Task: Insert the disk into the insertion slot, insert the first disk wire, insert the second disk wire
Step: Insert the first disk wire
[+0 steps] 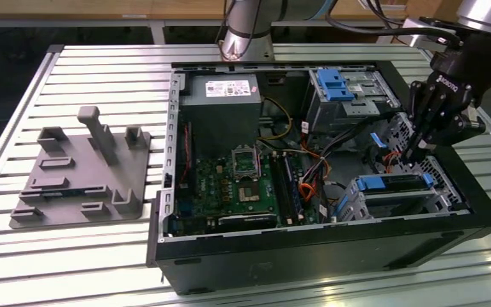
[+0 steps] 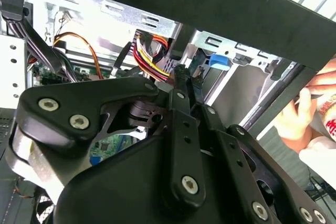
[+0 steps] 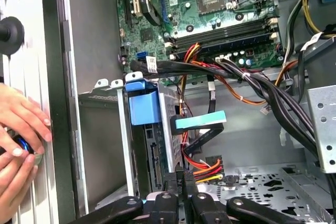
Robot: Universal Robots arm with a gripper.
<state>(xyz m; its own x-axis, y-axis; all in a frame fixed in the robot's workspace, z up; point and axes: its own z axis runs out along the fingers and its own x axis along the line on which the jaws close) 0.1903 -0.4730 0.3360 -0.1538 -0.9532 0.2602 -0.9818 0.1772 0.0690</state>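
Bright light from above, glare on the slatted table (image 1: 58,256), computer case (image 1: 314,259) interior shadowed, claw (image 1: 415,153) dark

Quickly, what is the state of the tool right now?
Black tool: almost closed, tips slightly apart next to the thin red and yellow wires; whether it grips them cannot be told.

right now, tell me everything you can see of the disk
The disk is a flat drive in a bright blue plastic frame, seated in the silver perforated metal cage at the exterior view's right of the computer case. In the first wrist view its blue tab and dark connector edge face the case's inside. Red, yellow and orange wires end close to that edge; whether they are plugged in I cannot tell. The hand hovers close to the disk.
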